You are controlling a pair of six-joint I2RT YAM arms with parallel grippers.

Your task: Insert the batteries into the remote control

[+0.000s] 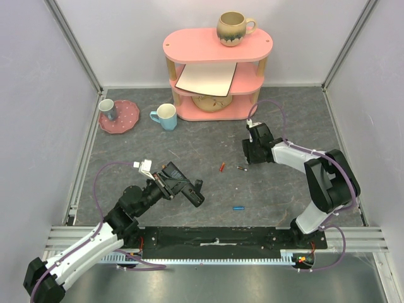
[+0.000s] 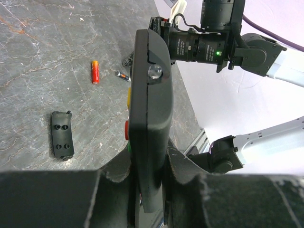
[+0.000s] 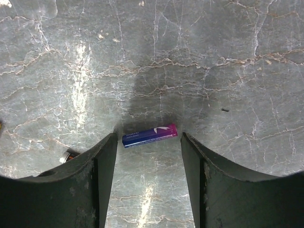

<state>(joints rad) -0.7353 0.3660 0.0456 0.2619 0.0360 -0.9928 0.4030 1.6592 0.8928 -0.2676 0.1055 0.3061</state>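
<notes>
My left gripper (image 1: 169, 180) (image 2: 152, 190) is shut on the black remote control (image 1: 188, 189) (image 2: 152, 118), held on edge above the table with coloured buttons along its left side. A red-orange battery (image 1: 221, 167) (image 2: 95, 71) lies mid-table. My right gripper (image 1: 250, 154) (image 3: 148, 137) hangs open, pointing down at the table. A blue-purple battery (image 3: 149, 135) lies crosswise between its fingertips (image 3: 107, 156), with only small gaps at each end. Another blue battery (image 1: 238, 207) lies nearer the front.
A dark battery (image 1: 242, 168) (image 2: 122, 76) (image 3: 66, 156) lies beside the red-orange one. A black battery cover (image 2: 62, 134) rests on the table. At the back stand a pink shelf (image 1: 214, 47) with a mug (image 1: 233, 28), a blue mug (image 1: 166, 117) and a pink plate (image 1: 126, 120).
</notes>
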